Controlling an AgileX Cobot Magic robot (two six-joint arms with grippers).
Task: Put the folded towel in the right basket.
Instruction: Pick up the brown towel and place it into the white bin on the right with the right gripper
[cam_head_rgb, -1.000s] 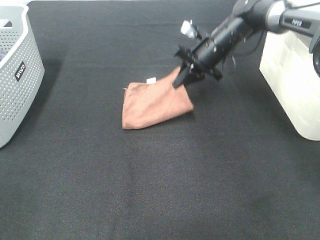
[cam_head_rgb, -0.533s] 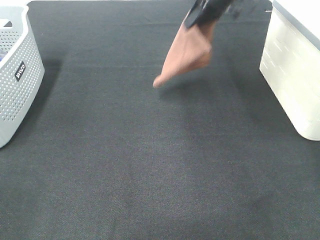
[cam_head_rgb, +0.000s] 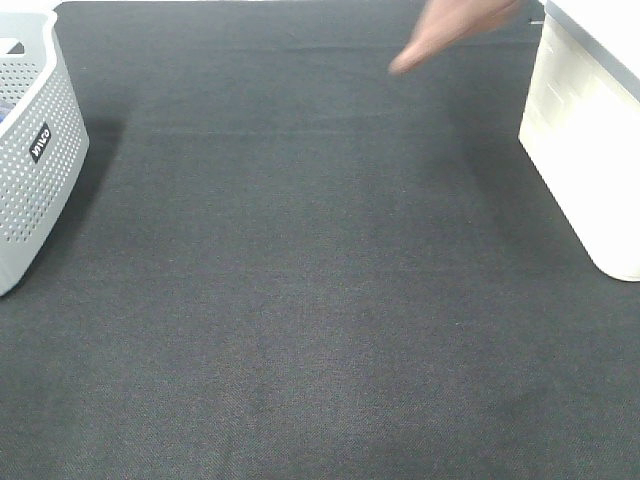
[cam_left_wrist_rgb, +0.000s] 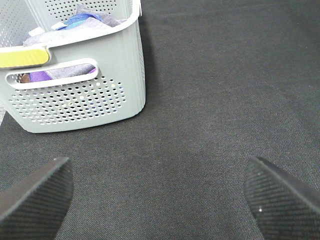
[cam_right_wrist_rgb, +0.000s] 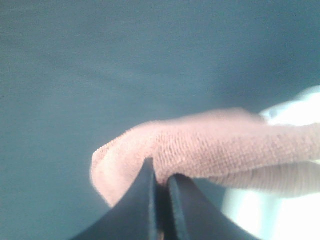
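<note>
The folded orange-brown towel (cam_head_rgb: 450, 28) hangs in the air at the top edge of the high view, just left of the white right basket (cam_head_rgb: 590, 150). In the right wrist view my right gripper (cam_right_wrist_rgb: 161, 186) is shut on the towel (cam_right_wrist_rgb: 210, 150), which drapes away from the closed fingers toward the white basket (cam_right_wrist_rgb: 300, 112). The right gripper itself is out of the high view. My left gripper (cam_left_wrist_rgb: 160, 192) is open and empty, low over the black cloth near the grey left basket (cam_left_wrist_rgb: 75, 85).
The grey perforated left basket (cam_head_rgb: 30, 140) stands at the far left and holds coloured cloths (cam_left_wrist_rgb: 82, 17). A black cloth (cam_head_rgb: 300, 300) covers the table.
The right gripper has lifted the towel off the table and carried it up and to the right, toward the white basket. The arm has left the high view.
</note>
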